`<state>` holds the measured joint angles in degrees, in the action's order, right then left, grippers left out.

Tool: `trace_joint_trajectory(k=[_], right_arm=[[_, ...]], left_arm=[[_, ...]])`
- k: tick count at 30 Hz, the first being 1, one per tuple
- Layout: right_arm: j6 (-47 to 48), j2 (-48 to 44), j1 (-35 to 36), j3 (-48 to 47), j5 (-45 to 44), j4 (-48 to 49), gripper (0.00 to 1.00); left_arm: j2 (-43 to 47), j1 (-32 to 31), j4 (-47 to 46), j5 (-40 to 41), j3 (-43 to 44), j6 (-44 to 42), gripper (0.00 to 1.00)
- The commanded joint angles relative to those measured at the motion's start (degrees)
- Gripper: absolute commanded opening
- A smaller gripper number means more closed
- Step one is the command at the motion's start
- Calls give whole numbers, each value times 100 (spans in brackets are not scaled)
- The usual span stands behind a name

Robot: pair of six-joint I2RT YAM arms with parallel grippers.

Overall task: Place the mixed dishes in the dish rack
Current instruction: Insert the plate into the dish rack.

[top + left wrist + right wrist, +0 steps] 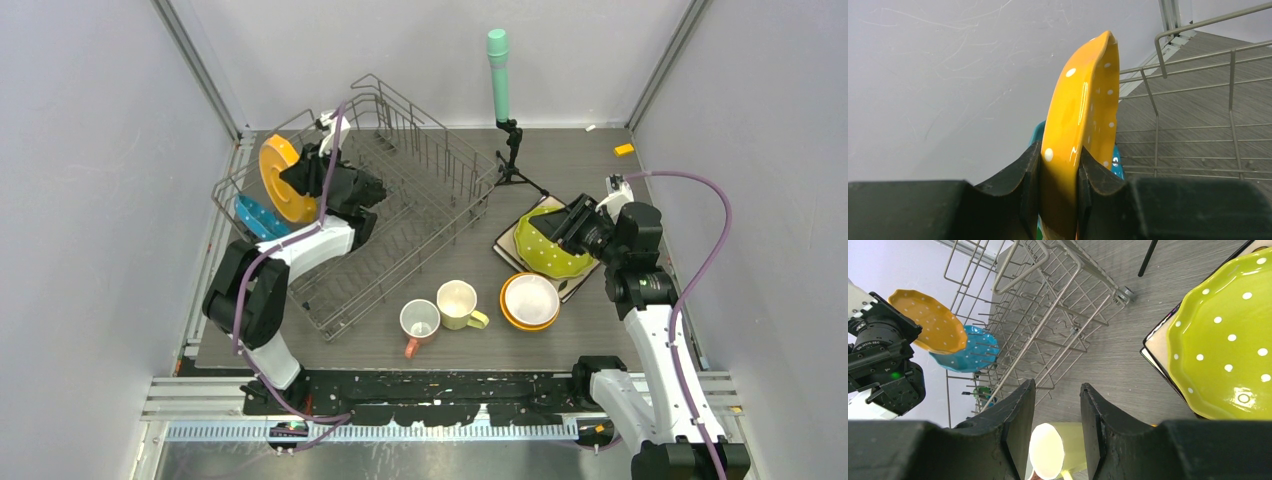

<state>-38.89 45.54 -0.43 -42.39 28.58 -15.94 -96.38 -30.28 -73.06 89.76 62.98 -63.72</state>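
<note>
Left end effector (1059,175) clamps the rim of the orange plate (1078,100), one finger pressed to each face, and holds it on edge above the left end of the dish rack (420,190). The plate is nearly upright with a slight lean. Its thin edge points up and its broad face is turned toward the left wall, so its long axis runs steeply from the held rim to the free top edge. Just below it, the blue plate (255,218) already sits tilted among the tines.

The step in hand appears to be slotting this second plate. The next move likely calls for lowering it edge-first into a free gap beside the blue plate, keeping its face parallel to that plate, and letting go only once the tines carry it.

Across the surface (600,160), the right end effector (1057,405) hovers with its jaws apart and nothing between them, beside the yellow-green plate (1223,340) lying flat on the white square plate (1155,345). The pink mug (419,320), the pale-yellow mug (458,302) and the stacked bowls (530,300) remain outside the rack.
</note>
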Motion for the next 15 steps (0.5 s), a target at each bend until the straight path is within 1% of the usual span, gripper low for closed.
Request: trace_joint_trajectory(k=[1, 10, 15], right_arm=[[163, -29, 43, -31, -20, 90, 43], [163, 6, 43, 14, -37, 119, 43], [163, 50, 43, 17, -19, 150, 44]], left_arm=[[99, 109, -895, 772, 13, 57, 0], [-46, 154, -895, 776, -397, 489, 0], [-209, 154, -895, 772, -422, 610, 0]])
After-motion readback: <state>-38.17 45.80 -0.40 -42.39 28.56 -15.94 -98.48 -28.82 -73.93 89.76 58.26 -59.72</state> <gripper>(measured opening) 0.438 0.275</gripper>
